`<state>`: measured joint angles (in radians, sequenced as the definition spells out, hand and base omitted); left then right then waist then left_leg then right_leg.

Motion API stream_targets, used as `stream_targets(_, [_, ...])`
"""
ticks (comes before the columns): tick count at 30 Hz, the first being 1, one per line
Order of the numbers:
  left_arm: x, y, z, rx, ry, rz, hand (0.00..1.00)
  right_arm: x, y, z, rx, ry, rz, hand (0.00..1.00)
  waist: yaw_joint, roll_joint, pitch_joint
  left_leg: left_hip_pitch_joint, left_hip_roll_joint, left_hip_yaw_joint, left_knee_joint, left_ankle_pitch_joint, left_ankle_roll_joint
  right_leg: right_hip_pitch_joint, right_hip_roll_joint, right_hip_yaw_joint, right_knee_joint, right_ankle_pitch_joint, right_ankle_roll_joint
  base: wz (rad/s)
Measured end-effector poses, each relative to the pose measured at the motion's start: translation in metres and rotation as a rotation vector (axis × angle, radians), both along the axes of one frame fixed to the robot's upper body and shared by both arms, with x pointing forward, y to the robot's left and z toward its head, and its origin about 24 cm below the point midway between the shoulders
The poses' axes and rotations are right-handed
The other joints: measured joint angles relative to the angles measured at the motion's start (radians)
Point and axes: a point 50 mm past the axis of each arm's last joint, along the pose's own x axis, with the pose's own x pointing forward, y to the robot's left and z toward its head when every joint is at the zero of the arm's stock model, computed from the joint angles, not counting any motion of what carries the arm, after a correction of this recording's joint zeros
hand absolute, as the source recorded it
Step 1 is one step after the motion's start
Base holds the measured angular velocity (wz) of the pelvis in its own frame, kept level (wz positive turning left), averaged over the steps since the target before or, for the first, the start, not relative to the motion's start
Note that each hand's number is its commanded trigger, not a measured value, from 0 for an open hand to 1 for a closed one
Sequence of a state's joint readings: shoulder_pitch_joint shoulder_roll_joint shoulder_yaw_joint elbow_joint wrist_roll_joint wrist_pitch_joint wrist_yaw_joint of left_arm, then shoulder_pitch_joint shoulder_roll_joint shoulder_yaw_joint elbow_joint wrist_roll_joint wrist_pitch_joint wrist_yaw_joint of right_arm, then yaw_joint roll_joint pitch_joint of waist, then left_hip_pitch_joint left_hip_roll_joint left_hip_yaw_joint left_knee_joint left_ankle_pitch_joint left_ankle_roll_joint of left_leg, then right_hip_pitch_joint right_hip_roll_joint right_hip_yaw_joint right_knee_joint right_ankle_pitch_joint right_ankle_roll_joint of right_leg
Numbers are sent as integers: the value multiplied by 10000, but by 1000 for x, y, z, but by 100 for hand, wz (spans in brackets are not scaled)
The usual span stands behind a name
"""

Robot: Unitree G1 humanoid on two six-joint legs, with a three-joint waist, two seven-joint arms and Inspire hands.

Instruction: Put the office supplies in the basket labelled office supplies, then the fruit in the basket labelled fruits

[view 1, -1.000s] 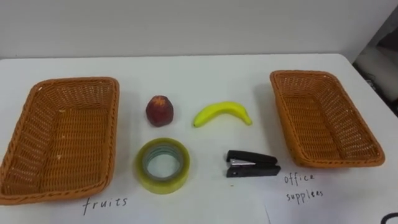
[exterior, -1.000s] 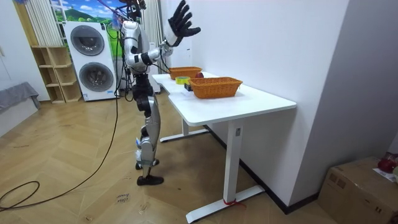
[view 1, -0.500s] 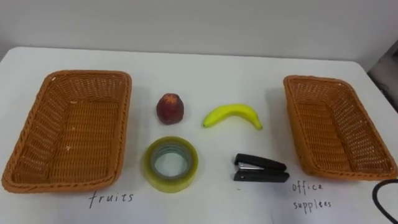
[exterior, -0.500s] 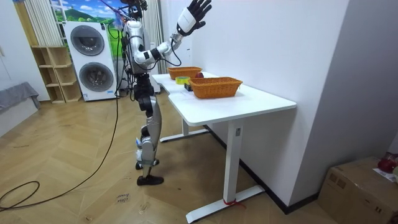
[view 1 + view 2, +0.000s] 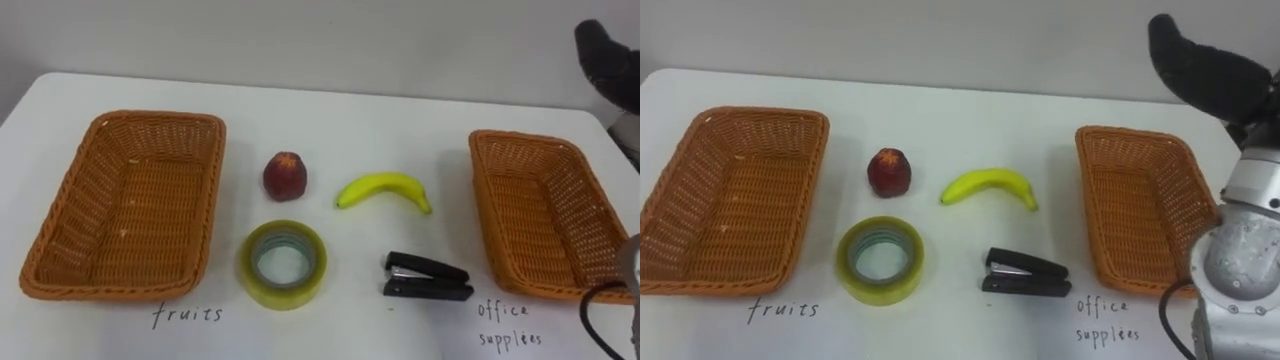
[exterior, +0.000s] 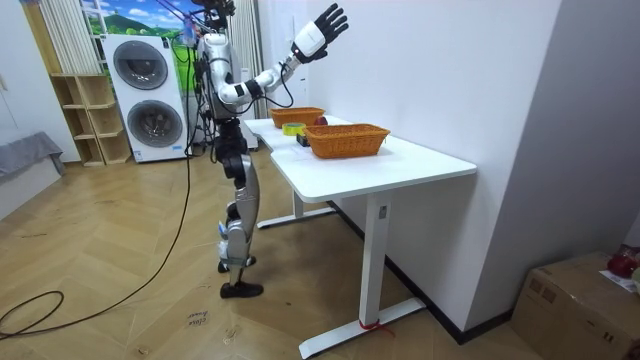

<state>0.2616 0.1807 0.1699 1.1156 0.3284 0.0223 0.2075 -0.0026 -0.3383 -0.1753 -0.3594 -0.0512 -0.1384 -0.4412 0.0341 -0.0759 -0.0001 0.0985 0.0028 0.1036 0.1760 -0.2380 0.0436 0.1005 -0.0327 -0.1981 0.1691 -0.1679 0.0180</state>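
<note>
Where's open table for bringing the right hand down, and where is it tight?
Widest bare stretch: the table along the wall, beyond both baskets. Narrower lanes lie between the stapler and the right basket, and between the tape roll and the left basket. Both baskets are empty. Tight in the middle, where red fruit, banana, tape roll and stapler cluster.

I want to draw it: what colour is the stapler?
Black, with a silvery bit inside. The stapler shows best in the left eye view.
</note>
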Motion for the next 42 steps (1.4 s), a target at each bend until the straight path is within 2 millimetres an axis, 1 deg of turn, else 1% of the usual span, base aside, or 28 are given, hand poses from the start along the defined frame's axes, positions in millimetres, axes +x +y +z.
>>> stream_targets(2, [0, 0, 0, 4, 35, -92, 0, 0, 1, 1, -172, 92, 149, 0, -2, 23, -13, 2, -2, 1, -6, 0, 0, 8, 0, -3, 2, 0, 0, 0])
stream_targets(7, [2, 0, 0, 8, 13, -253, 0, 2, 4, 1, -380, 305, 470, 0, 41, -10, -30, 5, -1, 1, 42, 1, -2, 18, 0, -9, 9, 0, 0, 0])
stream_targets(8, [3, -1, 0, 7, 0, -326, 0, 3, 7, 0, -456, 399, 657, 0, 31, -31, -33, 11, -1, 5, 46, 1, -2, 21, 0, -9, 14, 0, 0, 0])
stream_targets(11, [7, -2, 0, -13, -39, -596, 0, 7, 15, -7, -730, 915, 1362, 0, 14, -84, 13, 7, 0, 9, 96, 2, -3, 36, -3, -16, 16, 0, 0, 0])
stream_targets(13, [12, 0, 1, 48, -246, -660, 0, 11, 18, -14, -1105, 1561, 1772, 0, 0, -249, 45, -9, 6, 8, 93, 1, -4, 25, -2, -27, 12, 0, -1, 0])
stream_targets(15, [13, 0, 2, 71, -246, -736, 0, 13, 18, -18, -1322, 2095, 2011, 0, 22, -351, 31, -24, 8, 6, 75, 0, -5, 7, -2, -39, 14, 1, -1, 0])
stream_targets(18, [12, 0, 2, 64, -224, -745, 0, 15, 20, -23, -1725, 2637, 2341, 0, 19, -413, 37, -14, 1, 4, 63, 0, -4, 15, -4, -34, 6, 4, -2, 0])
stream_targets(21, [13, 1, 2, 91, -233, -742, 0, 17, 20, -36, -2296, 3575, 2567, 0, 57, -407, 40, -6, 1, 7, 77, 0, -4, 21, -4, -2, 0, 4, -2, 0])
stream_targets(26, [14, 1, 2, -141, -230, -750, 0, 18, 30, -52, -2897, 4842, 3697, 0, 93, -356, 50, 7, 9, 7, 98, 1, -5, 46, -1, 8, -20, 4, -2, 0])
stream_targets(28, [22, 0, 2, -315, -372, -836, 0, 20, 31, -60, -2972, 5486, 4102, 0, 201, -359, 48, 3, 8, 2, 118, 1, -5, 57, -3, 11, -23, 4, -2, 0])
stream_targets(32, [27, 1, 2, -454, -412, -991, 0, 21, 38, -71, -3134, 6181, 4807, 0, 277, -363, 45, -2, 9, -33, 135, 1, -5, 87, -4, -52, -20, 4, -2, 2])
stream_targets(34, [31, 1, 2, -467, -410, -1236, 0, 21, 42, -80, -3246, 6671, 5200, 0, 299, -364, 45, -1, 6, -55, 139, 1, -5, 89, -7, -64, -13, 4, -2, 0])
stream_targets(38, [31, 2, 2, -536, -324, -1392, 0, 21, 44, -86, -3623, 7288, 5514, 0, 297, -375, 38, -53, -2, -91, 113, 0, -5, 52, -10, -68, 11, 4, -3, 0])
stream_targets(42, [31, 2, 2, -602, -313, -1410, 0, 20, 44, -88, -3834, 7625, 5794, 0, 342, -423, 7, -68, -2, -93, 132, 0, -6, 37, -8, -68, 9, 5, -3, 0])
